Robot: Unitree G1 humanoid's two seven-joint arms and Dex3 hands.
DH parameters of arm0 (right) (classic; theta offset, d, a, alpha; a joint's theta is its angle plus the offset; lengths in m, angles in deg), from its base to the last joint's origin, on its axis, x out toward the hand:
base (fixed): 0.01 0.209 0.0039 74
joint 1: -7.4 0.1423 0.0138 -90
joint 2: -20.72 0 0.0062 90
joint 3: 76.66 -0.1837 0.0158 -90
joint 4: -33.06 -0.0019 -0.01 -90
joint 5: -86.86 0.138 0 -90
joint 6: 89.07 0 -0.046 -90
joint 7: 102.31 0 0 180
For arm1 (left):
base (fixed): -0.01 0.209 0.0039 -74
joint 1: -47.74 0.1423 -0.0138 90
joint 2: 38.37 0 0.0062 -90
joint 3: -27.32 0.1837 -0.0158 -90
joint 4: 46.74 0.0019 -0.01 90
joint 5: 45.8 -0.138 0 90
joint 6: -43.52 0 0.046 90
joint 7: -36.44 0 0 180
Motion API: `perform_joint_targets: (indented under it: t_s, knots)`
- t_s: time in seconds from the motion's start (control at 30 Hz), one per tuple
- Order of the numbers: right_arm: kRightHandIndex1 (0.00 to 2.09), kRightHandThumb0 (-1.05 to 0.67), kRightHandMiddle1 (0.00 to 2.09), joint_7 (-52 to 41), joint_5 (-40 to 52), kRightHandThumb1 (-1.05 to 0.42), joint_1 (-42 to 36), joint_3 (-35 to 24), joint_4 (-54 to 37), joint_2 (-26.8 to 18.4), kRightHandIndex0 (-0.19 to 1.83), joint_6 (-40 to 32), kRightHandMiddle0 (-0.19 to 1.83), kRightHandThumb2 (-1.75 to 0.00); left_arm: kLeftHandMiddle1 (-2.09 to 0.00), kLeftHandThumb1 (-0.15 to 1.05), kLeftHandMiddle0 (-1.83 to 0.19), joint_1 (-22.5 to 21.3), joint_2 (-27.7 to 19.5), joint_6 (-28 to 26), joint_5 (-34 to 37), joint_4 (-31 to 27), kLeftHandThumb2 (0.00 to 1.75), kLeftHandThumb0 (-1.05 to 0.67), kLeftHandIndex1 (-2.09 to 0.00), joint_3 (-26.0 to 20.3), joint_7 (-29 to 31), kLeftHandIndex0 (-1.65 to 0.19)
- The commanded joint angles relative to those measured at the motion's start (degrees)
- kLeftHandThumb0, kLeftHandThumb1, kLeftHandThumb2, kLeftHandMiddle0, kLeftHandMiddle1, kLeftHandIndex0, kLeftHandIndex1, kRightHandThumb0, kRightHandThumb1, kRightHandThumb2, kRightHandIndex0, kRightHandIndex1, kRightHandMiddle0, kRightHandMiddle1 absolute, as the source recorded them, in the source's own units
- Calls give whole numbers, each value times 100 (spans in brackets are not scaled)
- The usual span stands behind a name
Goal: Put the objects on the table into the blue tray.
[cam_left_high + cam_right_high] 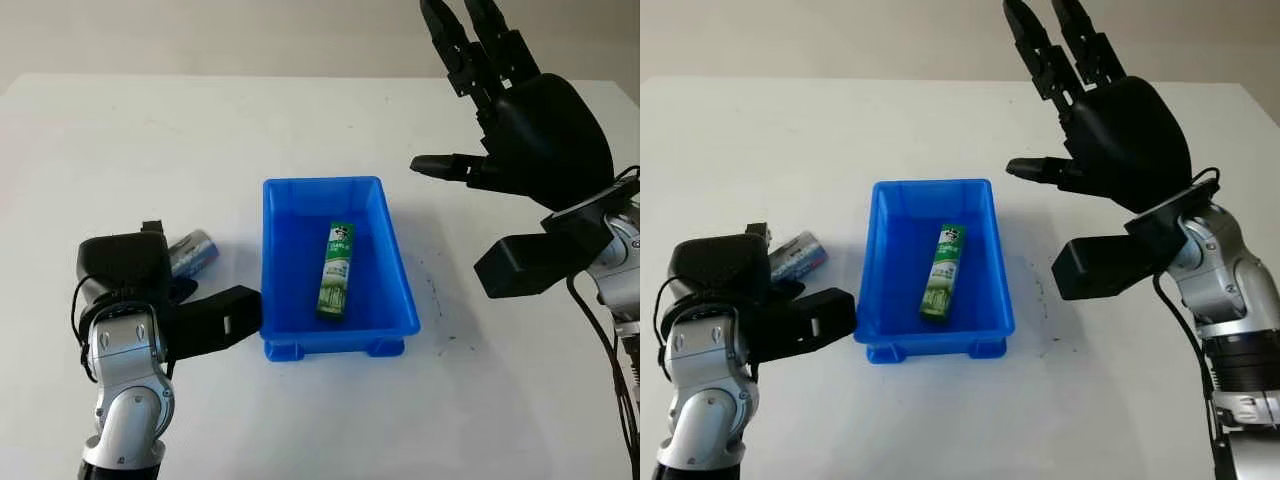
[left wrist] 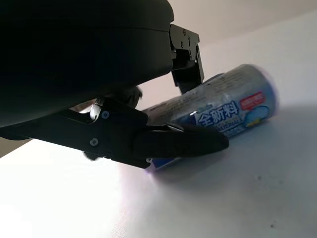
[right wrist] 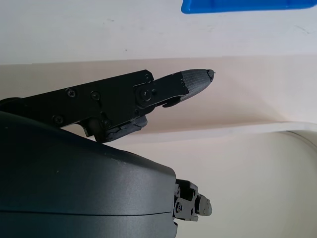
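Note:
A blue tray (image 1: 398, 272) stands mid-table with a green tube (image 1: 338, 270) lying inside it. Left of the tray, a silver and blue can (image 1: 195, 250) lies on its side on the table. My left hand (image 1: 165, 280) is down over the can. In the left wrist view its thumb (image 2: 188, 141) crosses the front of the can (image 2: 228, 101) and another finger reaches behind it, and the hand is closing on the can. Raised above the table to the right of the tray, my right hand (image 1: 480, 105) is open and holds nothing.
The white table (image 1: 150, 130) reaches back to a far edge against a beige wall. A few dark specks (image 1: 440, 330) mark the surface right of the tray. My right forearm (image 1: 610, 270) hangs over the table's right side.

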Motion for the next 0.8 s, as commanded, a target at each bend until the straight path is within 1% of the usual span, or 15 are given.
perform_joint_targets:
  t_s: [0.0, 0.1, 0.13, 0.2, 0.3, 0.37, 0.43, 0.53, 0.57, 0.63, 0.67, 0.7, 0.73, 0.77]
  knots:
    - [6, -48, 7, -9, 48, -105, 73, -100, 26, -71, -13, -18, -10, -8, -209, 105, -137, -51, -149, 92, -51, 62, 50, -45, -206, 124, -76, -22]
    - [6, -49, 6, -44, 40, -105, 57, -117, -46, -54, -14, -97, -10, -9, -209, 105, -125, -126, -260, 154, -17, 39, 55, -46, -209, 172, -130, -6]
    - [5, -49, 6, -52, 38, -105, 57, -120, -64, -59, -15, -100, -10, -10, -209, 105, -121, -124, -305, 187, 45, 17, 55, -46, -209, 176, -231, -3]
    - [5, -50, 6, -31, 14, -105, 67, -119, -57, -82, -15, -53, -10, -12, -209, 105, -116, -119, -394, 280, 261, -43, 51, -46, -209, 153, -346, -6]
    - [5, -51, 6, -50, 15, -105, 65, -126, -72, -82, -15, -71, -11, -14, -209, 105, -123, -100, -548, 410, 601, -68, 48, -45, -209, 135, -553, -18]
    - [5, -51, 6, -45, -6, -105, 62, -125, -90, -62, -15, -116, -10, -15, -209, 105, -124, -93, -609, 442, 754, -58, 48, -45, -209, 141, -732, -18]
    - [5, -52, 6, -4, -40, -105, 50, -115, -105, -34, -15, -136, -11, -16, -209, 105, -115, -101, -653, 459, 933, -57, 48, -43, -209, 128, -947, -11]
    - [5, -55, 5, -1, 59, -105, 17, -126, -104, 76, -17, -212, -12, -19, -209, 105, -101, -119, -761, 520, 1249, -86, 44, -41, -209, 79, -1405, -11]
    - [4, -56, 5, -80, 204, -105, -4, -149, -124, 149, -18, -293, -13, -20, -209, 105, -98, -132, -804, 594, 1473, -102, 43, -41, -209, 35, -1608, -10]
    - [1, -58, 2, -404, 723, -105, -72, -241, -249, 394, -19, -684, -17, -23, -209, 105, -94, -184, -897, 708, 1871, -138, 41, -37, -209, -54, -1915, -11]
    - [1, -62, 1, -600, 1060, -105, -125, -308, -334, 555, -19, -958, -18, -28, -209, 105, -91, -229, -930, 704, 1952, -164, 41, -37, -209, -81, -1994, -2]
    - [0, -65, 1, -891, 1516, -105, -183, -398, -467, 744, -19, -1389, -19, -32, -209, 105, -90, -286, -973, 678, 1950, -192, 41, -38, -209, -91, -2019, 0]
    - [0, -70, 0, -1127, 1949, -105, -240, -490, -585, 924, -19, -1785, -19, -40, -209, 105, -90, -349, -1021, 664, 1935, -232, 43, -40, -209, -94, -2025, -4]
    - [0, -72, 0, -1270, 2299, -105, -288, -574, -650, 1098, -19, -2089, -19, -47, -209, 105, -90, -405, -1061, 672, 1933, -271, 43, -40, -209, -99, -2109, -9]
